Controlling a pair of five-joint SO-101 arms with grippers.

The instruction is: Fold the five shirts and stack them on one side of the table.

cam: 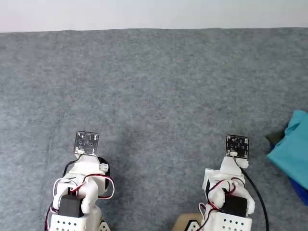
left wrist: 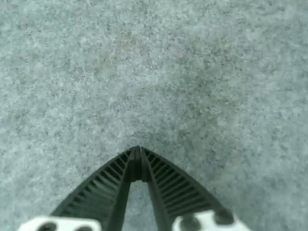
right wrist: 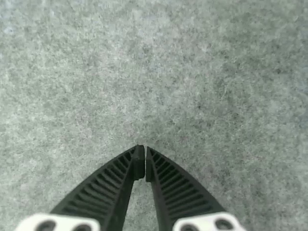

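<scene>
The teal shirt (cam: 294, 147) is cut off by the high view's right edge, so its full shape cannot be told; a darker blue cloth (cam: 301, 191) under it shows as a mere sliver, and whether it is a shirt is unclear; a dark patch (cam: 273, 138) at the teal shirt's far corner is too small to name; a tan thing (cam: 183, 223) between the arm bases is cut by the near edge.

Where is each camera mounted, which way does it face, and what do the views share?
High view: above the table, looking down on the grey mat; one arm and a second arm at the near edge, shirts at one side.
Left wrist view: on the arm, facing down past the shut left gripper at mat.
Right wrist view: likewise, past the shut right gripper.
Shared: all see the mat.
</scene>
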